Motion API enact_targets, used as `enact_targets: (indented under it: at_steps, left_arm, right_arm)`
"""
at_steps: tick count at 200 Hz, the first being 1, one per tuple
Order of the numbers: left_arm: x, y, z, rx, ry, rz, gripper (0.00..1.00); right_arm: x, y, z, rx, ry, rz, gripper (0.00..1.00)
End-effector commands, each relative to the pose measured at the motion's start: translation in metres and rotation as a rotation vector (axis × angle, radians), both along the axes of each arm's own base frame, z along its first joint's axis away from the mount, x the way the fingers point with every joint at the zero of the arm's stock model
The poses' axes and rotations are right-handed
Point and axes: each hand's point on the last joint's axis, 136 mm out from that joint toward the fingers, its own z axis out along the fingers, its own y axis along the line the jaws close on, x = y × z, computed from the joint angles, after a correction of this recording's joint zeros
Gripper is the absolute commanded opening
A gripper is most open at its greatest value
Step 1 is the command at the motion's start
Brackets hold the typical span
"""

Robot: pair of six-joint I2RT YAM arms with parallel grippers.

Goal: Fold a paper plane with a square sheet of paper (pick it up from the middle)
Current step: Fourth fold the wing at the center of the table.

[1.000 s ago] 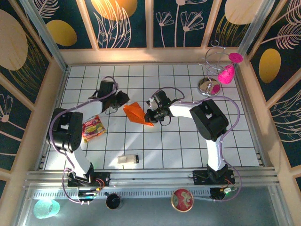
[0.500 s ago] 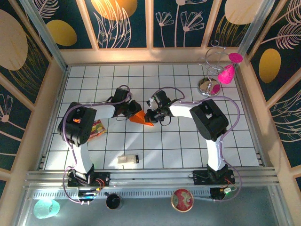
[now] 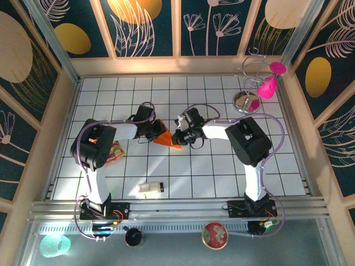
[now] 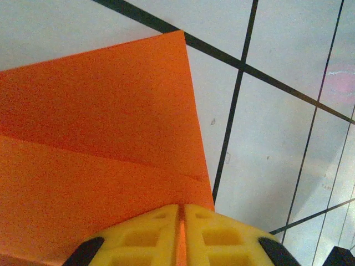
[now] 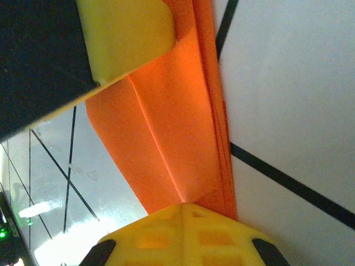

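The square sheet of paper (image 3: 166,136) is bright orange and folded into a small, layered, pointed wedge on the white tiles mid-table. My left gripper (image 3: 155,131) is at its left edge. In the left wrist view the yellow fingers (image 4: 219,235) are pressed together with a thin strip of the paper (image 4: 94,149) between them, at the left gripper (image 4: 182,208). My right gripper (image 3: 176,138) is shut on the paper's right end. The right wrist view has the right gripper (image 5: 186,206) clamping the creased layers (image 5: 177,138), with the left finger (image 5: 125,33) at the upper left.
A crinkled multicoloured wrapper (image 3: 114,152) lies partly under the left arm. A small beige block (image 3: 150,189) sits near the front. A wire stand (image 3: 250,72) with pink pieces (image 3: 267,87) is at the back right. Wooden walls ring the tiled floor (image 3: 222,166).
My left gripper has swung right from the open tiles to the paper and shut on its left edge. The paper shifted slightly. The right gripper has kept its hold.
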Motion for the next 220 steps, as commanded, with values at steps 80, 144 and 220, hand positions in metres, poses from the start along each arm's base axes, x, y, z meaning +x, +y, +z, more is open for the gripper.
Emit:
enact_targets:
  at_steps: [80,144,220]
  left_arm:
    - [-0.022,0.034,-0.052,0.172,0.141,0.059,0.12]
    - [-0.02,0.028,-0.047,0.142,0.132,0.045,0.12]
    - [-0.017,0.022,-0.04,0.104,0.124,0.044,0.12]
  right_arm:
    - [-0.051,-0.064,-0.032,-0.154,0.161,-0.056,0.03]
    - [-0.013,-0.036,0.053,0.031,-0.049,-0.063,0.03]
    - [0.018,0.007,0.024,0.003,-0.04,-0.056,0.0]
